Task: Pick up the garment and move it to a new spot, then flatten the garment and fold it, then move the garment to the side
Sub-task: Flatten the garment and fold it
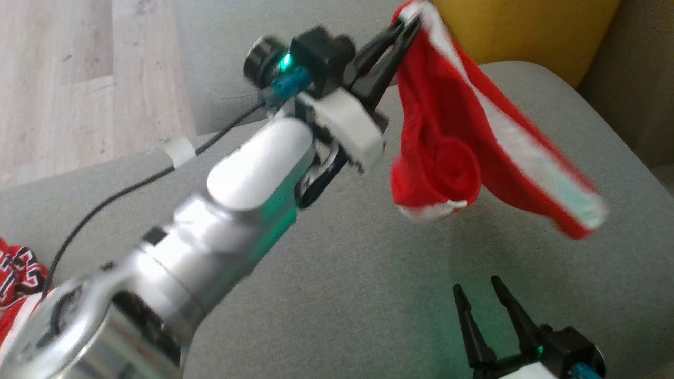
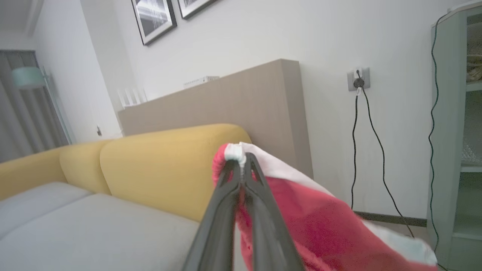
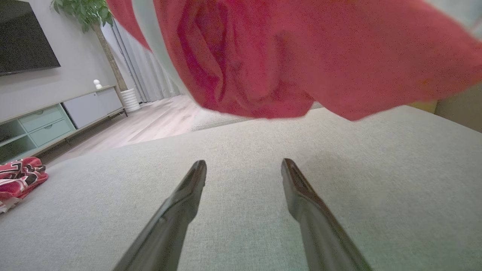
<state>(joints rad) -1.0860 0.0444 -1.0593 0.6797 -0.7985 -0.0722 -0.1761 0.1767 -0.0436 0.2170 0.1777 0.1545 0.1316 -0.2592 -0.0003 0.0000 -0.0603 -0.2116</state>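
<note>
The left hand (image 1: 408, 27) is clamping the garment (image 1: 453, 131) by its white edge near the sofa's (image 1: 342, 295) back. Its length is trailing rightward, above the right hand (image 1: 476, 288), whose fingers are standing apart.

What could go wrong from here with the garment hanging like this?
1. The left end effector pinches the red garment just at its white edge; a swing could pull it free.
2. The garment hangs bunched, so it may land crumpled on the grey cushion.
3. The open right end effector sits below the dangling cloth and could snag it.
</note>
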